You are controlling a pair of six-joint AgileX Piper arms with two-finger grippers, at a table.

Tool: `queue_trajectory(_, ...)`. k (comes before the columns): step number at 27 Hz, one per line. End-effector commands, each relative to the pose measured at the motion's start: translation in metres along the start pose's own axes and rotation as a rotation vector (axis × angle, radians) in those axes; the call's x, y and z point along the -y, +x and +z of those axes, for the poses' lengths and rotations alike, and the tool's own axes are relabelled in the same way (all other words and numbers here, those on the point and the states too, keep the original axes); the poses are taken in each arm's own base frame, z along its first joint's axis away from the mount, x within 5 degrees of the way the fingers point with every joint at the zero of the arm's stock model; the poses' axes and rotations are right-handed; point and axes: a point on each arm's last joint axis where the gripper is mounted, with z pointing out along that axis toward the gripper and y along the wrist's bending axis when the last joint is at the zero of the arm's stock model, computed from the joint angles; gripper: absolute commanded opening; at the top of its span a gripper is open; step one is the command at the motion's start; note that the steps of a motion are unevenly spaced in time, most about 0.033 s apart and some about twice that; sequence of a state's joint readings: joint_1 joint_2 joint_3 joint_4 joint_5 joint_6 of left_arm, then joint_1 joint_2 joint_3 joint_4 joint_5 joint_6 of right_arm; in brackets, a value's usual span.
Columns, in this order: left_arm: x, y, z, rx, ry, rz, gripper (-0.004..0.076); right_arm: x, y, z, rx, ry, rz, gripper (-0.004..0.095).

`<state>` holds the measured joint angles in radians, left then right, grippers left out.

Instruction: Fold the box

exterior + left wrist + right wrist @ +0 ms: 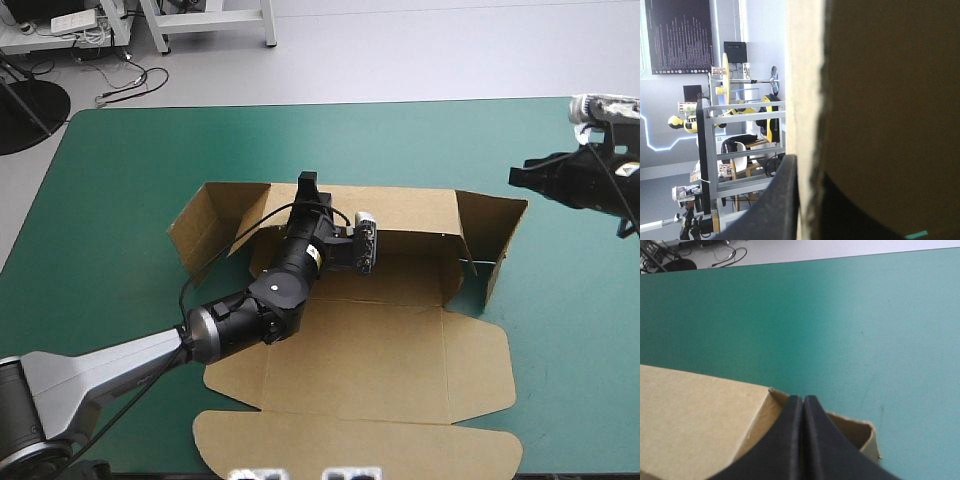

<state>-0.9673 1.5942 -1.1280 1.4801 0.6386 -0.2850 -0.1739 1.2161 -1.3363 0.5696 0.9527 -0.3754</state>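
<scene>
As the box lies mid-table on the teal-green cover, its long axis is noted running left-right, parallel to the table's far edge.

Qty: 1 box, 2 grippers. Raised parts counted: 1 back wall along the far side, plus 2 end flaps, the left end flap and the right end flap. The remaining panels toward the near edge, incl. the near panel, are seen flat.

L gripper: clamped on the top edge of the back wall, left of its centre. In the left wrist view the board is seen pinched between the black fingers, all but closed w/ the sheet between them. The arm is brought in from the near-left, over the flat board.

R gripper: pressed together to one point, nothing held. It is positioned beyond the right end flap, toward the far-right, apart from the board. In the right wrist view board is seen under and just ahead of the tip.

Judgement: the right end flap is nearer the R arm and lies below and inward (toward table centre) from that gripper. The next move is est. to turn on that offset. The back wall is judged to be steadied by the L arm so a flap can be tucked. Task approx. midway.
</scene>
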Motion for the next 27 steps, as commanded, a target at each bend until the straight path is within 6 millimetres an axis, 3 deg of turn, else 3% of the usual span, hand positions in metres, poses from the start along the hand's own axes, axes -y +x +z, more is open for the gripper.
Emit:
queue_trajectory(1,-0.015,0.001,-0.012,0.004,-0.043,-0.059,-0.001,0.009,-0.026,0.024,0.009,-0.039,0.001,-0.0005)
queue_trajectory(6,-0.015,0.001,-0.012,0.003,-0.04,-0.062,-0.001,0.039,-0.015,0.089,-0.174,-0.066,0.063,-0.0005)
queue_trajectory(9,-0.015,0.002,-0.012,0.001,-0.041,-0.062,-0.001,0.043,-0.009,0.101,-0.221,-0.089,0.072,-0.0005)
queue_trajectory(15,-0.015,0.002,-0.012,0.001,-0.038,-0.067,-0.001,0.04,0.005,0.1,-0.322,-0.134,0.042,-0.0005)
queue_trajectory(20,-0.014,0.002,-0.012,-0.002,-0.028,-0.081,-0.001,0.034,0.034,0.094,-0.4,-0.187,0.005,-0.0005)
queue_trajectory(27,-0.014,0.002,-0.012,-0.003,-0.026,-0.083,-0.001,0.017,0.063,0.074,-0.261,-0.242,-0.027,-0.0005)
